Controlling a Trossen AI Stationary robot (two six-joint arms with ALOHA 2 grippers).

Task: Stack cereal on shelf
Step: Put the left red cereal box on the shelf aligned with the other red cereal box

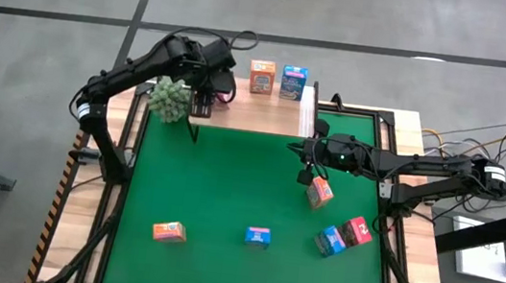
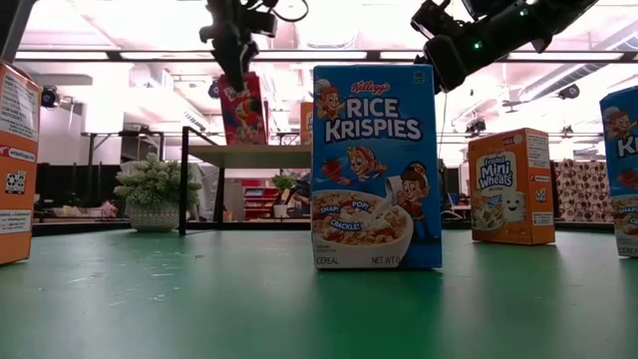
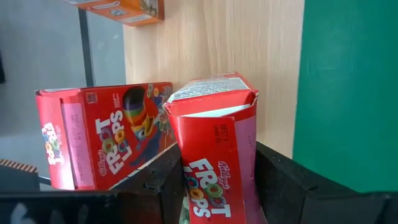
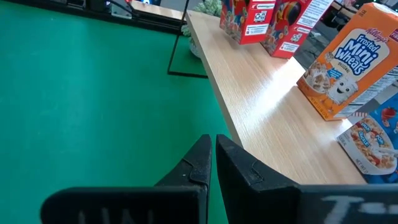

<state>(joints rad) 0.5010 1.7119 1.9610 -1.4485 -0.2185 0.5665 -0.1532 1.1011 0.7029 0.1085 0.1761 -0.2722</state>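
Placement, going on at the left end of the flat light-wood shelf on thin black legs (image 1: 247,107), which is standing along the far edge of the bench (image 1: 412,122). Clamping a small pink-red Froot Loops cardboard box (image 3: 214,155) between the dark fingers (image 3: 283,183) of the left gripper (image 1: 202,97), just beside a second pink-red Froot Loops box (image 3: 102,140) already standing on the board. Holding it roughly upright, top flap bulging a little; not telling for sure whether its base is touching the wood.

Sharing the board further right: an orange Mini-Wheats box (image 1: 261,77) and a blue Rice Krispies box (image 1: 293,82), close together.

Hanging idle over the right part of the green mat (image 1: 229,177): the right gripper (image 1: 312,160), fingers pressed together on nothing, near a tilted orange box (image 1: 320,192).

Waiting on the mat towards the near edge: another orange box (image 1: 168,232), a blue box (image 1: 258,237), and a blue box (image 1: 329,240) touching a pink-red one (image 1: 358,231).

Judging the task a little under halfway. Calling next for settling the held box flat on the shelf, parting the left jaws, and lifting clear without nudging its pink-red neighbour or the small green plant (image 1: 169,99) just off that end.
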